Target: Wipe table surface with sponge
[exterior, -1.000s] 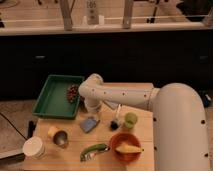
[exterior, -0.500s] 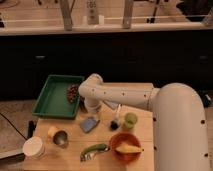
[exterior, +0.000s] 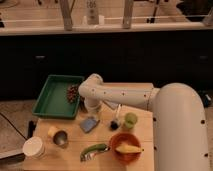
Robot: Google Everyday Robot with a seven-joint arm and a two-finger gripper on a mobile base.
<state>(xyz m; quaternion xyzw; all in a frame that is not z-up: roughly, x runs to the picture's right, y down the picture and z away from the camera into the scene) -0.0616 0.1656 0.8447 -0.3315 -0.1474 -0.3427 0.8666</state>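
The light tan wooden table surface (exterior: 75,140) fills the lower middle of the camera view. The blue-grey sponge (exterior: 89,123) lies flat on it, left of centre. My white arm reaches in from the right and bends down at the table's back edge. The gripper (exterior: 93,108) sits at the arm's end just above and behind the sponge, mostly hidden by the wrist. I cannot tell whether it touches the sponge.
A green tray (exterior: 55,97) with dark grapes (exterior: 73,93) overhangs the back left. A black-headed brush (exterior: 115,121), a green cup (exterior: 130,120), an orange bowl (exterior: 126,147), a green utensil (exterior: 93,150), a metal cup (exterior: 61,138), a yellow item (exterior: 52,131) and a white cup (exterior: 34,148) stand around.
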